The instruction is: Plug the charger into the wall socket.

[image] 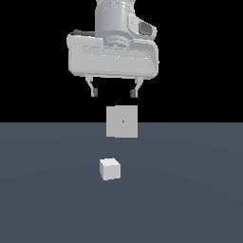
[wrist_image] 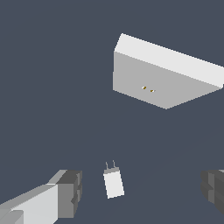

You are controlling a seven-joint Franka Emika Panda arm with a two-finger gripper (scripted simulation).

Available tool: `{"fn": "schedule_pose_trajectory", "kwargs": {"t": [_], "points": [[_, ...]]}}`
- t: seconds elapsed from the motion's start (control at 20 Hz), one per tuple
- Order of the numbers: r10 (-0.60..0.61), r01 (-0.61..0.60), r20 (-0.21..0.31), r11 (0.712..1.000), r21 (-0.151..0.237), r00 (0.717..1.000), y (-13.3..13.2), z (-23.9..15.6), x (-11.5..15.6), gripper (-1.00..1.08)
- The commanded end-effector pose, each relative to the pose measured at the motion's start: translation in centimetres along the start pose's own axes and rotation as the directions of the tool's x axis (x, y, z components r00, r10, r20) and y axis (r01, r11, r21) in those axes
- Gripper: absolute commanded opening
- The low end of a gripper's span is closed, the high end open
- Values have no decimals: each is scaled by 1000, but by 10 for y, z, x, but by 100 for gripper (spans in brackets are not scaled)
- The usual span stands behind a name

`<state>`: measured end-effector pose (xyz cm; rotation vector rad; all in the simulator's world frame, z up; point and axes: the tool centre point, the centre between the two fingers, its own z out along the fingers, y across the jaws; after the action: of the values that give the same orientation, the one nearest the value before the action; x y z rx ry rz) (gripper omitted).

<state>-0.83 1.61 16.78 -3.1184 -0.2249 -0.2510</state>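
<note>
Here, fingers [image: 114, 92] spread wide apart, empty, charger [image: 110, 169] on floor well below them, wall socket [image: 122, 121] upright beyond.

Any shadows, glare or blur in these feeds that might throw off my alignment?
Exterior view: flat, even light, no cast shadow under the charger, no glare on the wall socket, black background above the floor, edges slightly soft. Wrist view: equally shadowless; the socket's two orange holes and the charger's prongs read clearly; the gripper fingers are cut off by the frame.
</note>
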Motion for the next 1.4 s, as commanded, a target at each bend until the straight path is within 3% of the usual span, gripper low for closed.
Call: {"fn": "schedule_pose_trajectory", "kwargs": {"t": [0.0,0.8,1.35], "points": [[-21,21,-20,1000,5,1000,-2,9,-10,100],[-146,151,-144,988,30,979,-13,71,-62,100],[-185,196,-186,980,39,965,-17,94,-77,100]]}}
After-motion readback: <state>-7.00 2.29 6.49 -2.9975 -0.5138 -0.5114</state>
